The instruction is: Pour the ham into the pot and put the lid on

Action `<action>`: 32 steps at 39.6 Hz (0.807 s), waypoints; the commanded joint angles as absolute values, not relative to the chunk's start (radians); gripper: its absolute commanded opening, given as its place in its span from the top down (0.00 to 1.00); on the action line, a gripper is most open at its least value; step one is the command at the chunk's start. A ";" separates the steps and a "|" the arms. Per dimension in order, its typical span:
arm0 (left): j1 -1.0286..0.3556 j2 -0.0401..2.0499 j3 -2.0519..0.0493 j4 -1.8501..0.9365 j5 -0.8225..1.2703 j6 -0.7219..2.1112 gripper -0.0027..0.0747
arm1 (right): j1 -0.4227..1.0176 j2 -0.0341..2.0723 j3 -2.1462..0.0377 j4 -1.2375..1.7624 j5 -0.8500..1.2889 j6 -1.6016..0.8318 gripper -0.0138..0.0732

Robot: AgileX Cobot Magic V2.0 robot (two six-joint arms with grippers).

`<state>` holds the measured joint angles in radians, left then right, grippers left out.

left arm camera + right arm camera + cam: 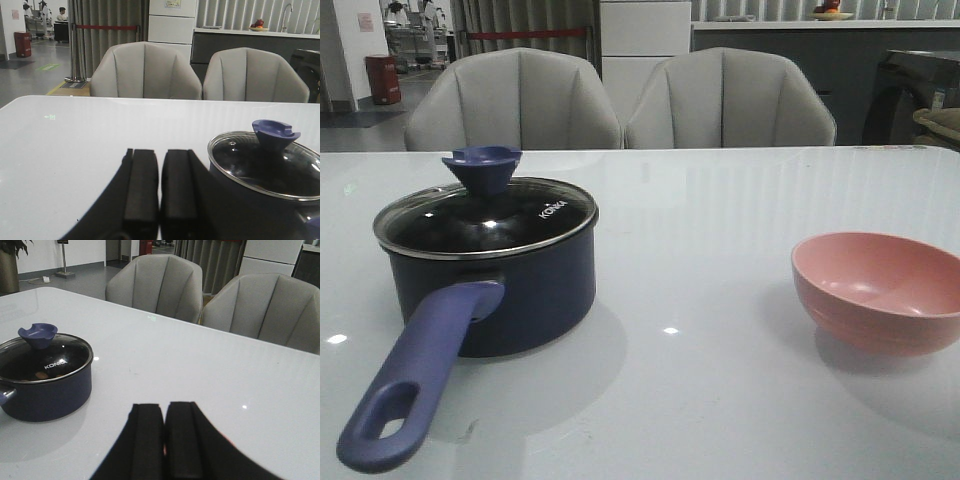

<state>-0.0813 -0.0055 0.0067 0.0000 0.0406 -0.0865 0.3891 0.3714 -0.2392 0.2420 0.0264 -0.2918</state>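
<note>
The ham (42,375) is seen as a few small orange-pink bits inside the pot (510,290), showing faintly through the glass in the right wrist view. The pot is placed on the left part of the table (720,250). The lid (485,215) is set flat on the pot, and its steel rim is lined up with the pot's edge all the way round. The pink bowl (880,290) is left on the right part of the table, well apart from the pot, and nothing is seen inside it.

The job is judged to be done, or very nearly done. If anything is left, the lid should only be checked to sit level, and the arms should be kept away from the pot so that it is not bumped.

The left hand (160,190) is held low near the pot, with its two black fingers pressed together and nothing between them. The right hand (165,435) is held over the table, also pressed together and empty.

The pot is round, dark blue and smooth, with a long purple-blue handle (415,385) that has a hole at its end. The lid is made of clear shiny glass, with a blue funnel-shaped knob (482,168) and white letters on it. The bowl looks smooth and dull. The table is white and glossy, and small lights are mirrored in it.
</note>
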 commanded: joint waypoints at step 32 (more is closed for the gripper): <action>-0.089 -0.028 0.038 0.000 -0.028 -0.094 0.82 | 0.089 0.086 -0.025 -0.034 -0.057 0.048 0.66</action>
